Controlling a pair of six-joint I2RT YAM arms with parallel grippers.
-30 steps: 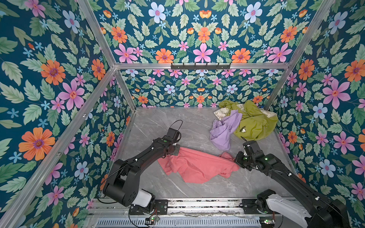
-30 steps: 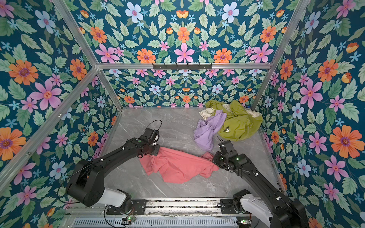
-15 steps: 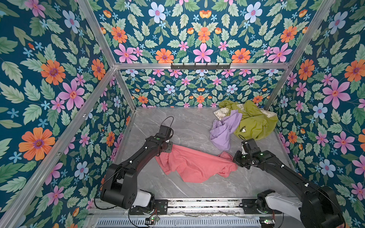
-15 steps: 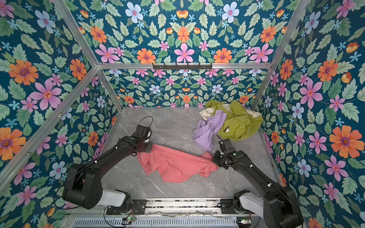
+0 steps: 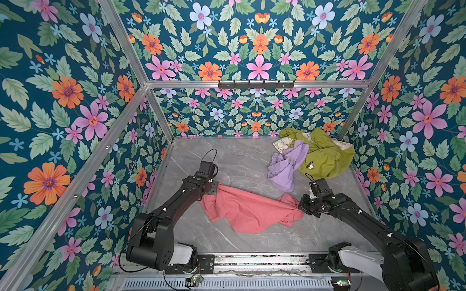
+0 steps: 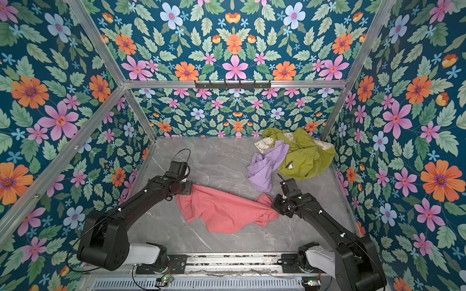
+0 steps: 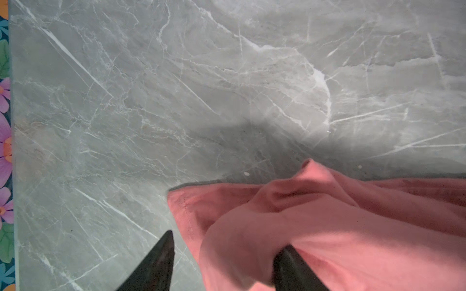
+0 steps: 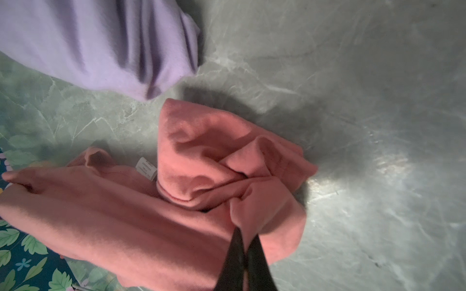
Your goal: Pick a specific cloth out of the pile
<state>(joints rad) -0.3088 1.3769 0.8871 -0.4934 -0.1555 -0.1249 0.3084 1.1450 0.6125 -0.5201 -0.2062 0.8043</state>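
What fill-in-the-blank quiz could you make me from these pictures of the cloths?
1. The right gripper is shut on the cloth, whose colour is ___.
2. The left gripper has its jaws ___.
3. In the pile, the logo garment is ___, beside a lilac cloth.
Missing words: pink; open; green.

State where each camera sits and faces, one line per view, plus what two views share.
Top views: high at the front, facing down onto the grey marble table; left arm, right arm show.
Left wrist: on the left arm, facing down at the large salmon-pink fabric cloth; open left gripper shows.
Right wrist: on the right arm, facing down; right gripper shut on the cloth.
Shared: both wrist views show the cloth.
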